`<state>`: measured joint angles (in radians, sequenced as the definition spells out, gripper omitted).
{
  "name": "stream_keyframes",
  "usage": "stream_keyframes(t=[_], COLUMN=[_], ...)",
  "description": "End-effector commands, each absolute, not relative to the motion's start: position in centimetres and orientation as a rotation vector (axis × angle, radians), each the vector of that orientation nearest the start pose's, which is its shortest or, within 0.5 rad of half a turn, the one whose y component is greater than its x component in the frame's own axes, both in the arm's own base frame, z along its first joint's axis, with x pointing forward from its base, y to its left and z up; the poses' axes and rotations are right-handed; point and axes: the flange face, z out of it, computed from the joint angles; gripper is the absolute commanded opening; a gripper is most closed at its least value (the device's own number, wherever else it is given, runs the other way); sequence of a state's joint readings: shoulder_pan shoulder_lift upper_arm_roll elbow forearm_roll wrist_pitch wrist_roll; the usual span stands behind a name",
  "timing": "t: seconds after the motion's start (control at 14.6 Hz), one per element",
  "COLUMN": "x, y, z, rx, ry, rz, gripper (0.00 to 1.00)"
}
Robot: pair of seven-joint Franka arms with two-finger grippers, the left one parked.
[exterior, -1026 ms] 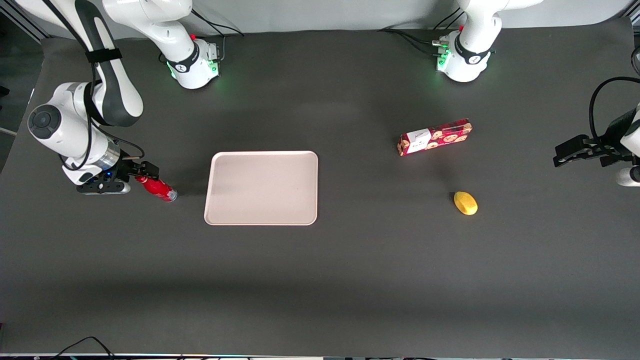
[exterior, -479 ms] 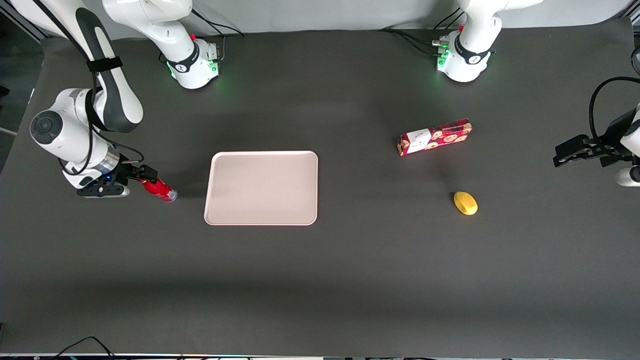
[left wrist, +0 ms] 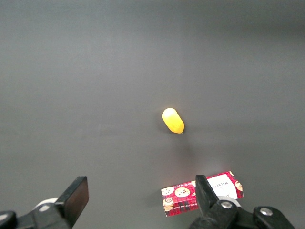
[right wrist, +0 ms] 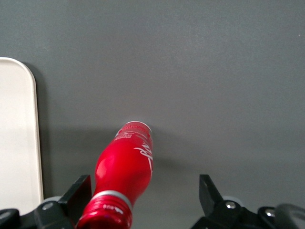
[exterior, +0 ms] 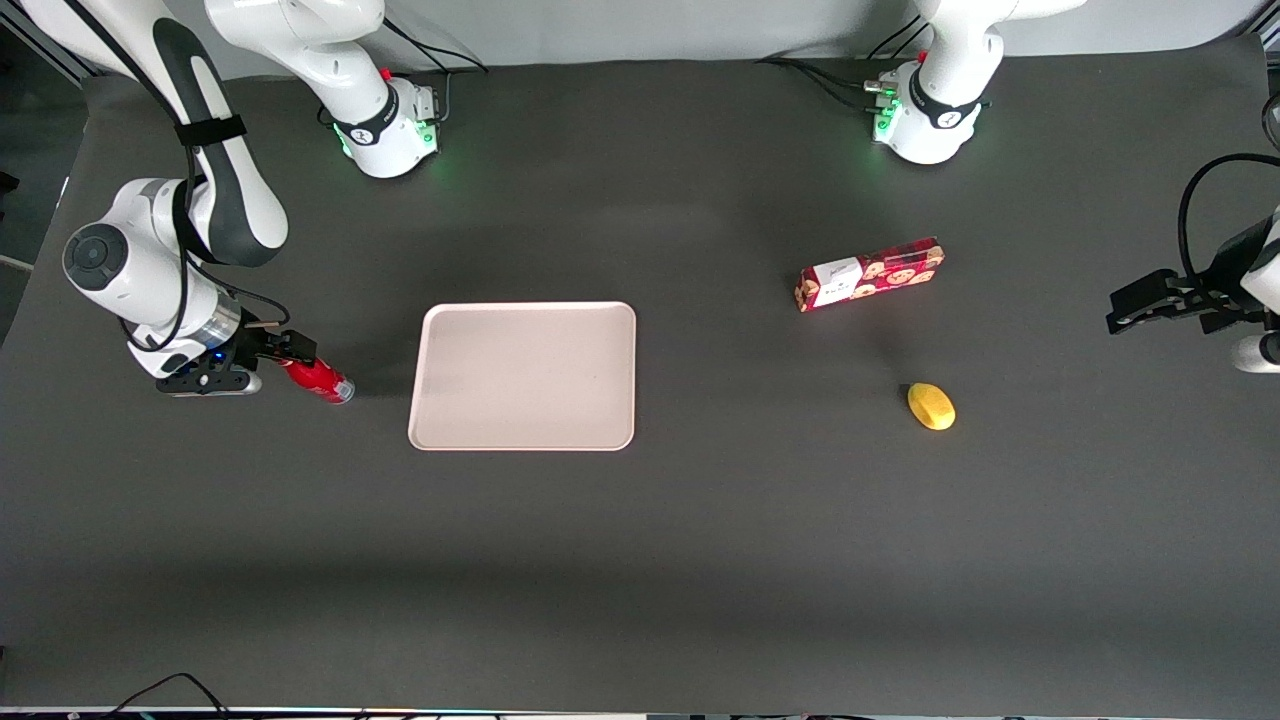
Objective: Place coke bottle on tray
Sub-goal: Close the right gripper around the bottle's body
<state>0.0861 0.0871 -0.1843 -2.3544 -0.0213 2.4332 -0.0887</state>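
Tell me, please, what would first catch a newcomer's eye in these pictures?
Probably the large pale tray in the middle of the dark table. Next, the red coke bottle beside it, toward the working arm's end, with the gripper open around its cap end.

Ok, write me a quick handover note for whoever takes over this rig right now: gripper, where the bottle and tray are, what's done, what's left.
Gripper: open, above the table toward the working arm's end, its fingers either side of the cap end of the small slim red coke bottle; one finger sits close against the bottle, the other stands clear.
Bottle: on the dark table, beside the large flat beige-pink tray, not on it.
Tray: nothing on it.
Done: the approach to the bottle.
Left: close on the bottle, lift, carry it over the tray, set it down, release.
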Motion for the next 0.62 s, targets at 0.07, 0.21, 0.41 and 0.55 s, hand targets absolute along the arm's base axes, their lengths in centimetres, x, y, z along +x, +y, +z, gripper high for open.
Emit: stream_keyframes(t=[0.07, 0.21, 0.41, 0.55], x=[50.69, 50.74, 50.59, 50.6], y=[-4.47, -4.39, -4.38, -4.38], z=[29.19, 29.23, 29.09, 29.12], rx=[-3.147, -3.142, -3.139, -3.139], ry=[0.004, -0.005, 0.01, 0.015], rz=[0.01, 0.01, 0.026, 0.028], gripper=[1.0, 1.0, 0.87, 0.65])
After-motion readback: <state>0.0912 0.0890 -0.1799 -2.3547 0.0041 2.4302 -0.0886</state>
